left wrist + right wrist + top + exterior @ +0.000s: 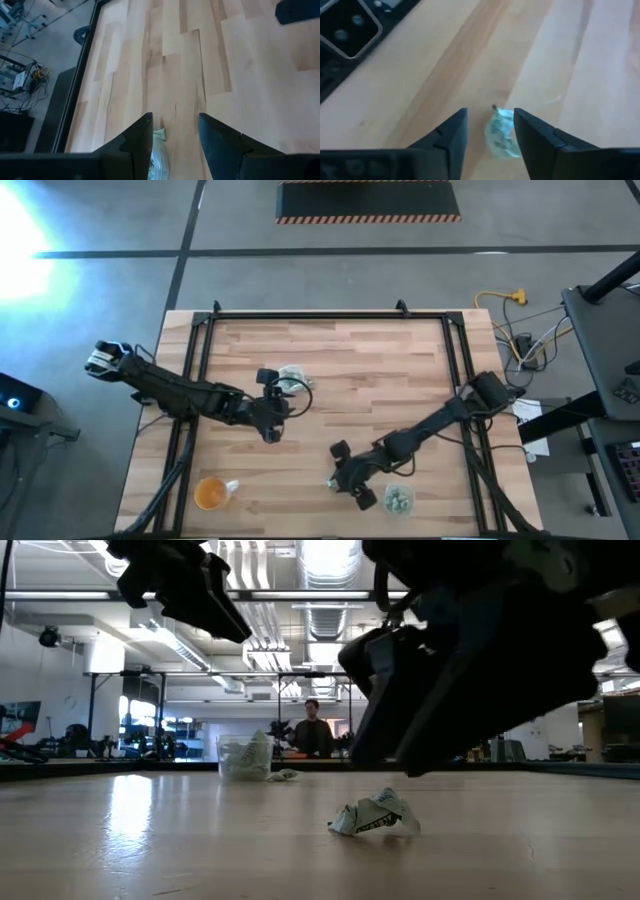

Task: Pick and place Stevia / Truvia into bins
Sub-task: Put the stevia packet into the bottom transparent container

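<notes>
Wooden table (400,380): right gripper (490,131), fingers parted, is above 1 crumpled Stevia packet (501,134) near front edge. Left gripper (175,140) parted, empty, beside far bin (292,377).

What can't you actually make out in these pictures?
- Packets in the clear bin: high view, too small to count.
- The crumpled packet's print: low view, too blurred to read; in the right wrist view the right gripper's open fingers are above it.
- Bin by the left gripper: the arm partly covers it.
- The packet in the left wrist view: cut off by the picture's edge.
</notes>
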{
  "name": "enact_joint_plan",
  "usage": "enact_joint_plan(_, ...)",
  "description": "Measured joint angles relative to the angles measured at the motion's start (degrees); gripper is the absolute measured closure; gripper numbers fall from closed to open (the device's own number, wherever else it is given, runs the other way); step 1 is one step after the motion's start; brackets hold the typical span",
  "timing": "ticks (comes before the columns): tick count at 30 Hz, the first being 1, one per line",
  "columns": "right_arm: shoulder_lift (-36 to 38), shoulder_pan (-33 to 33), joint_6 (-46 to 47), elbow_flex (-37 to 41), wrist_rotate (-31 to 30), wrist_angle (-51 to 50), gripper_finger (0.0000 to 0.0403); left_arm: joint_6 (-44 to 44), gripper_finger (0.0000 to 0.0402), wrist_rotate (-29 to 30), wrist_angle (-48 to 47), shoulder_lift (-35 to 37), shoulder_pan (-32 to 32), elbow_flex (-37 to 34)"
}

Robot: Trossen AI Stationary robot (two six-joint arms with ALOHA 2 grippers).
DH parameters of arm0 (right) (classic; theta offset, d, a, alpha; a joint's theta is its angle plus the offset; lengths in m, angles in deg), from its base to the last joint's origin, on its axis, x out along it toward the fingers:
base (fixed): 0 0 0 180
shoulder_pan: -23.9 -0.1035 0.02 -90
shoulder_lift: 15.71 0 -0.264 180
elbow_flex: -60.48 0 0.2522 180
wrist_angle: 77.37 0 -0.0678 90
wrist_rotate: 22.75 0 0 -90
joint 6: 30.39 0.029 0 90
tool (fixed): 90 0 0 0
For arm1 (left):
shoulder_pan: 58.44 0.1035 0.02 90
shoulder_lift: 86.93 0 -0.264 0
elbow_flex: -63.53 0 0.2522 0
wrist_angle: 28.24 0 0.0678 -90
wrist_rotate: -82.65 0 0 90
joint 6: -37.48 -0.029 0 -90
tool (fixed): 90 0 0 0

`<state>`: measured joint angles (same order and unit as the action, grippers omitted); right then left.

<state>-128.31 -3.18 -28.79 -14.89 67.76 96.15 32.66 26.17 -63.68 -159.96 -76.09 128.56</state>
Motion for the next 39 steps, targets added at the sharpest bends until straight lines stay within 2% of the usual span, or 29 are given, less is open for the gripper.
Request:
enact_joint_plan(8,-0.9,0.7,0.0,0.0,0.0,0.1,0.0215,0.0,0.0261,0.0,0.2,0.0,0.0,0.0)
enact_joint_plan(20,-1.9,0.7,0.2,0.1,0.0,-1.6,0.0217,0.0,0.0261,0.0,0.2,0.0,0.0,-0.1)
enact_joint_plan(25,-1.9,0.7,-0.6,0.1,0.0,-2.1,0.0254,0.0,0.0261,0.0,0.2,0.0,0.0,-0.1)
enact_joint_plan(35,-1.9,0.6,-3.2,0.1,0.0,-2.4,0.0374,0.0,0.0261,-0.1,0.2,0.0,0.0,-0.2)
enact_joint_plan(39,-1.0,0.6,-3.6,0.1,-0.1,-2.5,0.0392,0.0,0.0261,-0.1,0.2,0.0,0.0,-0.2)
